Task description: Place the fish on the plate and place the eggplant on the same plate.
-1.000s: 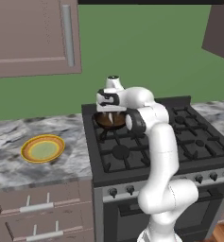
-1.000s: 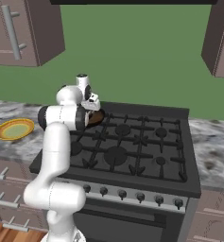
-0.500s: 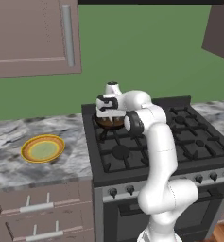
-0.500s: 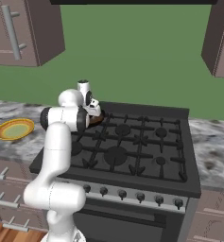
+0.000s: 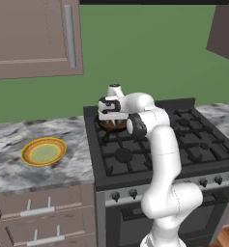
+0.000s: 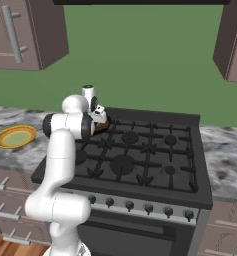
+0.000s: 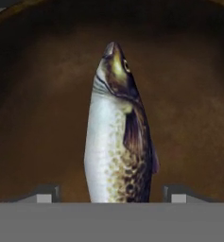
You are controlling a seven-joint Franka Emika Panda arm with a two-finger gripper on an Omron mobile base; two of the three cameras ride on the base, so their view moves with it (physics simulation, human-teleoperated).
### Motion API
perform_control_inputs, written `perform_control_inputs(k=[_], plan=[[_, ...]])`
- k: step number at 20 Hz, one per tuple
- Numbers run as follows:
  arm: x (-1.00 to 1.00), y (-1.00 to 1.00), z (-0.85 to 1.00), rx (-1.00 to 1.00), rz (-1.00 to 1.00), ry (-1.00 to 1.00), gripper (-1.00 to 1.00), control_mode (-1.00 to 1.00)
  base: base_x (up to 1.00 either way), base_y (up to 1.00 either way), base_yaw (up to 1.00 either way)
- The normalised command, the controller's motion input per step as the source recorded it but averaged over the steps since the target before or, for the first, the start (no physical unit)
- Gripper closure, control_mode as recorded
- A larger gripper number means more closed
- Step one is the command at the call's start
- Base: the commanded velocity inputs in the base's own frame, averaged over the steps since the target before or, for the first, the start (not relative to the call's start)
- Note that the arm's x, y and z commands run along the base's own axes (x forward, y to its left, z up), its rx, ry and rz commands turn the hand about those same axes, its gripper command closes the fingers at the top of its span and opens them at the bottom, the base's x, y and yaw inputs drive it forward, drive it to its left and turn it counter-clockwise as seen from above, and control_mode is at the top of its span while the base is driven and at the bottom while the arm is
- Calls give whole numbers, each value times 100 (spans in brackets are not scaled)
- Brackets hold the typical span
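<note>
Silvery fish between gripper tips (apart), brown pan

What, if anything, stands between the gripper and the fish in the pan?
Nothing visible does. In the hand view the fish lies on the brown pan floor, directly between the two fingertips, with bare pan on either side of it.

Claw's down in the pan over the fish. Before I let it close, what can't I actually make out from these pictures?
- Fish: its tail end is cut off at the bottom of the hand view.
- Claw: just the fingertips show beside the fish; contact can't be judged.
- Pan: in both base views the arm's wrist covers its inside.
- Plate: too small to check for small items on it.
</note>
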Motion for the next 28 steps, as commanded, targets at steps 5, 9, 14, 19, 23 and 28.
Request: perform_control_inputs(k=[5, 9, 14, 19, 23, 28], plan=[[0, 0, 0, 0, 0, 0, 100, -100, 0, 0, 0], [0, -5, 17, 0, -1, 0, 100, -100, 0, 0, 0], [-49, -21, 87, 0, -2, -15, 100, -100, 0, 0, 0], [-97, -6, 89, 1, 0, -2, 100, -100, 0, 0, 0], [-100, -11, 57, 3, 0, -8, 100, -100, 0, 0, 0], [-100, -22, 55, 0, 0, 0, 100, -100, 0, 0, 0]])
